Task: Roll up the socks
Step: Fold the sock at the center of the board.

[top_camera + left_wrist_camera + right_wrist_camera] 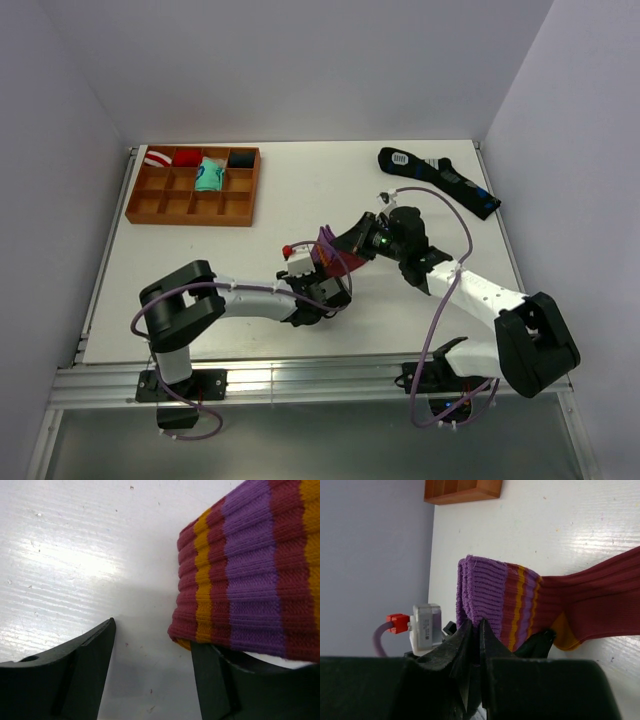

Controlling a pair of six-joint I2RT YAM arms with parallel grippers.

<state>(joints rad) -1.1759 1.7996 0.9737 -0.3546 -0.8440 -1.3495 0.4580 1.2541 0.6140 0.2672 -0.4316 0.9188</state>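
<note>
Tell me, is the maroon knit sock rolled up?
No: the maroon sock stretches out long, its purple cuff pinched in the right gripper.

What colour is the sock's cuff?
The cuff is purple with orange and maroon stripes, clearest in the right wrist view.

High rear overview; both wrist cameras close on the socks (250,565)

Open table (310,185) between wooden tray (190,220) and black sock (440,180), maroon sock (327,248) blocking centre
</note>
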